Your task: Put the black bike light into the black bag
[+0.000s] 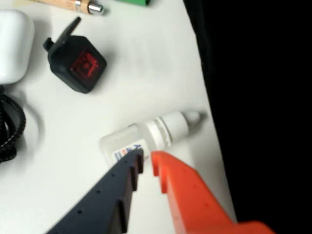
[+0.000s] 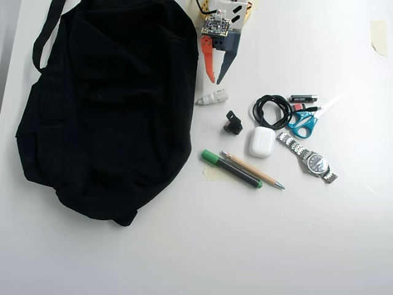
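The black bike light (image 1: 77, 63), a small chunky black piece with a red spot, lies on the white table at the upper left of the wrist view. In the overhead view it (image 2: 233, 123) sits just right of the black bag (image 2: 110, 104). The bag fills the right side of the wrist view (image 1: 263, 97). My gripper (image 1: 147, 158) hovers over a small white dropper bottle (image 1: 156, 132), short of the light. Its jaws are nearly together with nothing between them. From overhead the gripper (image 2: 216, 80) points down, above the bottle (image 2: 212, 97).
A white earbud case (image 2: 261, 142), a coiled black cable (image 2: 273, 110), teal scissors (image 2: 304, 121), a wristwatch (image 2: 310, 160), a green marker (image 2: 230, 168) and a pencil (image 2: 252, 170) lie right of and below the light. The case (image 1: 12, 46) and the cable (image 1: 7, 126) also show in the wrist view.
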`<move>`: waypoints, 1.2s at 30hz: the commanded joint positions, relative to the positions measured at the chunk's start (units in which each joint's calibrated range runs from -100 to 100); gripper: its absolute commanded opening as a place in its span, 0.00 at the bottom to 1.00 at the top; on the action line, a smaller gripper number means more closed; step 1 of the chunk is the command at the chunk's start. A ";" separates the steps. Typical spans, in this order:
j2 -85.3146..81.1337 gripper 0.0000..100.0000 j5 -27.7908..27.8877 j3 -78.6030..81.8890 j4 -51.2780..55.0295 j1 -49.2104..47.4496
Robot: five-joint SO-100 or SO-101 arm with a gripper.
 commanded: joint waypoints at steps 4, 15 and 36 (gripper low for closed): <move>-1.00 0.02 0.12 0.73 0.20 0.15; -1.00 0.02 0.18 0.73 0.20 0.15; -1.09 0.02 -0.30 -0.08 -10.48 -0.97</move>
